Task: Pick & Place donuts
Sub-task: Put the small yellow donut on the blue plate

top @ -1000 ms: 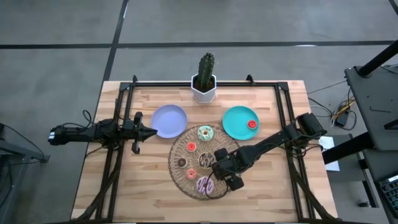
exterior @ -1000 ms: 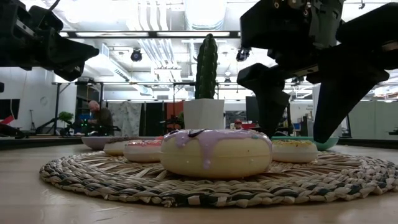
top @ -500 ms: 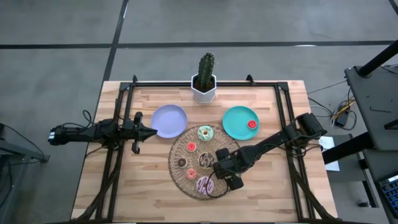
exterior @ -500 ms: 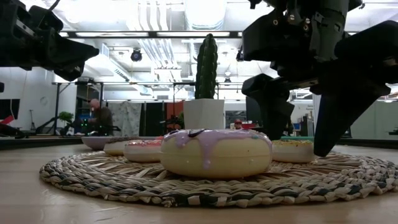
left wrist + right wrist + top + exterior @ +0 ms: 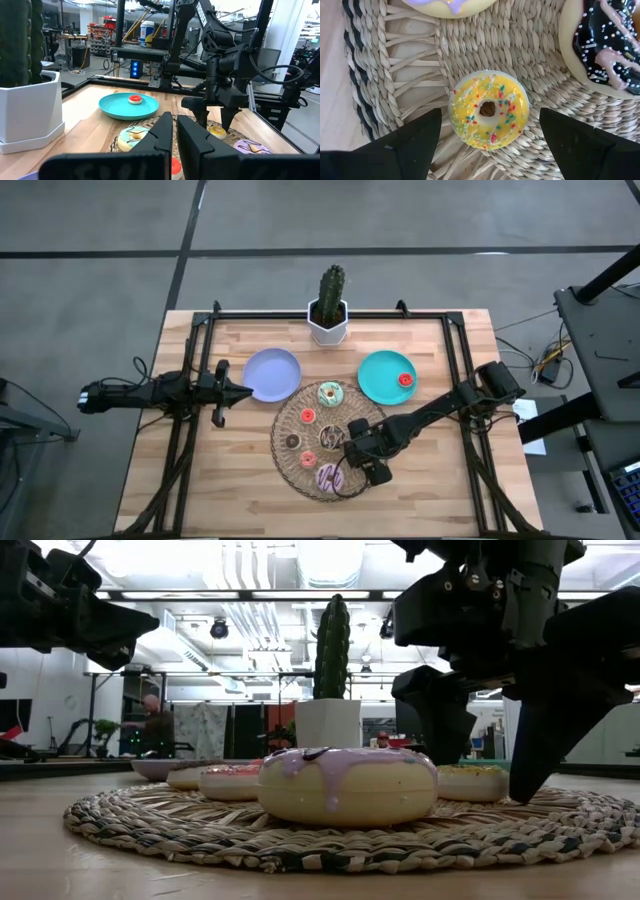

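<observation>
Several toy donuts lie on a round wicker mat (image 5: 300,430). My right gripper (image 5: 490,111) is open and points steeply down over a small yellow sprinkled donut (image 5: 488,111), one finger on either side, touching nothing. The low view shows the same gripper (image 5: 490,780) low over the mat, with the yellow donut (image 5: 470,782) behind it. A lavender-iced donut (image 5: 347,785) lies nearest the table's front. A dark-iced donut (image 5: 605,45) lies close by. A red donut (image 5: 405,379) rests on the teal plate (image 5: 378,380). My left gripper (image 5: 246,391) is shut, level, at the table's left.
A lavender plate (image 5: 272,373) sits left of the teal one. A potted cactus (image 5: 330,305) stands at the far edge, in the middle. A white-green donut (image 5: 330,393) and small red (image 5: 308,416), dark (image 5: 292,441) and orange (image 5: 308,458) donuts lie on the mat. Bare wood runs along the near edge.
My right gripper has sunk a little toward the mat, its fingers still open on either side of the yellow donut. Nothing on the mat has moved.
</observation>
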